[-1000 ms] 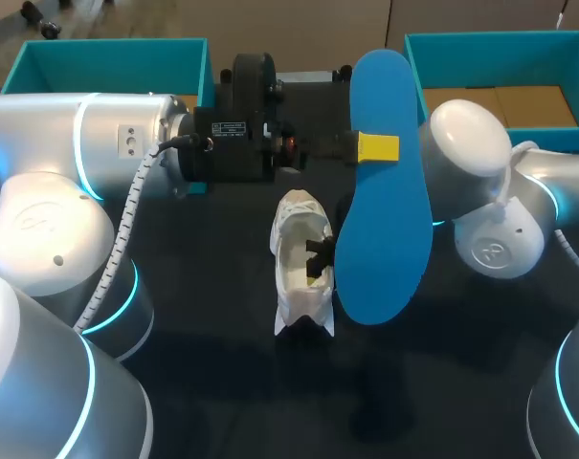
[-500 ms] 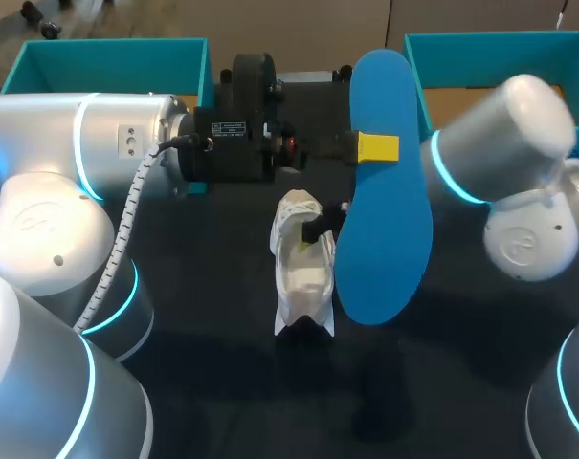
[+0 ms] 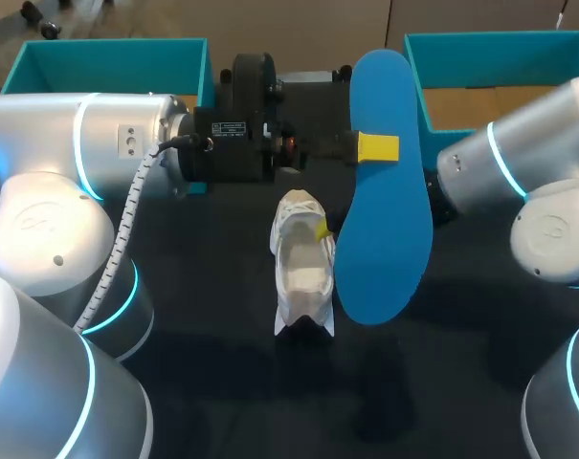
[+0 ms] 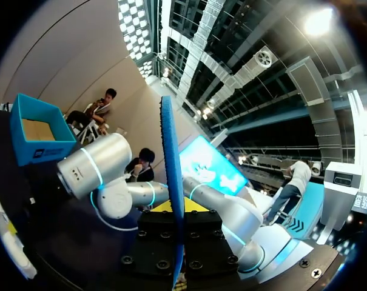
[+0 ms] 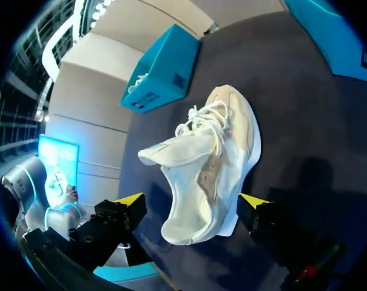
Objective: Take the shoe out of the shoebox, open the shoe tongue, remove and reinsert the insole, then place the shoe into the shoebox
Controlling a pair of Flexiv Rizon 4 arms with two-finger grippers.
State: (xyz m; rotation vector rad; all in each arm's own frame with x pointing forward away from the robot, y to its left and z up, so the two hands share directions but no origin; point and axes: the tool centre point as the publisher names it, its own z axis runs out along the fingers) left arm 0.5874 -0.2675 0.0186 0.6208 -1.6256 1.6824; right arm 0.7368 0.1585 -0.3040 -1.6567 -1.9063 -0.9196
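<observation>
Blue insole point(image 3: 380, 220) is pinched on edge by the left gripper point(image 3: 376, 148) and held clear of the table point(image 3: 222, 382), so the shoe point(image 3: 301, 275) lying there is left open. The right gripper point(image 5: 192, 203) is spread wide astride the shoe with no grip apparent, backing up and away from it.

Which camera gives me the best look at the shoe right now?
Right wrist view: the whole shoe shows, opening included. In the head view the insole overlaps one side of it; the left wrist view catches only a white sliver.
</observation>
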